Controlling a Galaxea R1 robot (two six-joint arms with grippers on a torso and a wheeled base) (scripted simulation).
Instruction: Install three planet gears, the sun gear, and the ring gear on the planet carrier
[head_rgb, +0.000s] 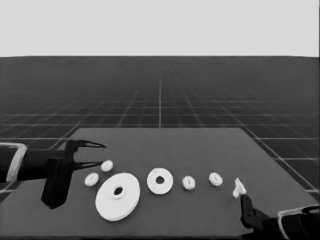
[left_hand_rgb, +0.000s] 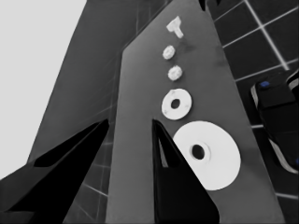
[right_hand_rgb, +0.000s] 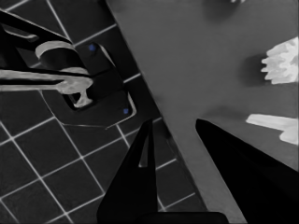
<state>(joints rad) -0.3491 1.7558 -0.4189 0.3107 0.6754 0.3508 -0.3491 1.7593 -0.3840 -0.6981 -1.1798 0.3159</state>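
The larger round part (the ring gear) (head_rgb: 118, 196) (left_hand_rgb: 205, 154) lies flat at the front left of the table. The smaller round part (the planet carrier) (head_rgb: 160, 181) (left_hand_rgb: 176, 103) lies just right of it, bare. Two gears (head_rgb: 107, 165) (head_rgb: 91, 179) sit left of the larger part. Two more gears (head_rgb: 188, 183) (head_rgb: 215, 179) lie right of the smaller part. My left gripper (head_rgb: 101, 154) (left_hand_rgb: 131, 121) waits open over the table's left end, holding nothing. My right gripper (head_rgb: 246, 202) (right_hand_rgb: 174, 122) is open at the front right corner, near a gear (right_hand_rgb: 282, 60).
A thin white piece (head_rgb: 239, 188) (right_hand_rgb: 275, 125) (left_hand_rgb: 175, 26) lies near the table's right front corner, just beyond the right gripper. Dark machinery with blue lights (right_hand_rgb: 88, 88) sits past the table's edge (right_hand_rgb: 154, 100) over the grid floor.
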